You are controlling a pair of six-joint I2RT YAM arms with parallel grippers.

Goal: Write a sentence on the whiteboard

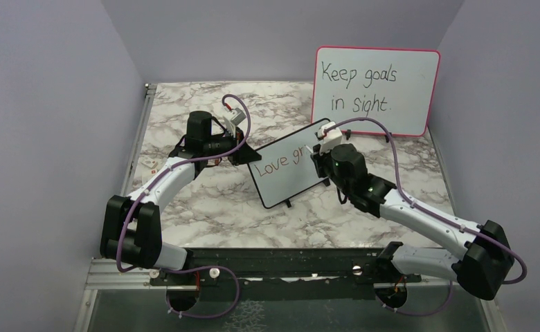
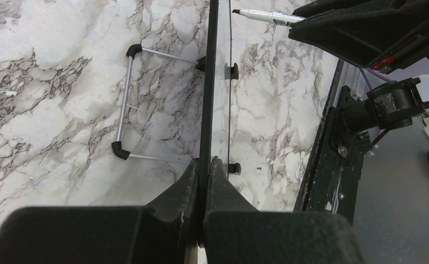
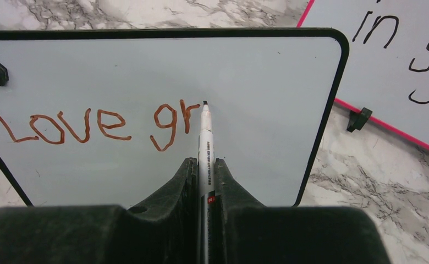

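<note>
The whiteboard (image 1: 288, 178), white with a thin black frame, stands tilted mid-table. My left gripper (image 1: 243, 153) is shut on its left edge; in the left wrist view (image 2: 204, 165) the jaws clamp the black frame (image 2: 207, 82) edge-on. The reddish-brown sentence (image 3: 99, 125) reads "Love gr" on the board (image 3: 256, 71). My right gripper (image 3: 204, 165) is shut on a white marker (image 3: 204, 143), its dark tip just right of the "r", at the board face. In the top view the right gripper (image 1: 319, 153) is at the board's upper right. The marker (image 2: 264, 15) also shows in the left wrist view.
A larger pink-framed board (image 1: 374, 90) reading "Keep goals in sight" leans at the back right, also in the right wrist view (image 3: 399, 66). The whiteboard's wire stand (image 2: 125, 104) rests on the marble behind it. A black rail (image 1: 281, 259) runs along the near edge.
</note>
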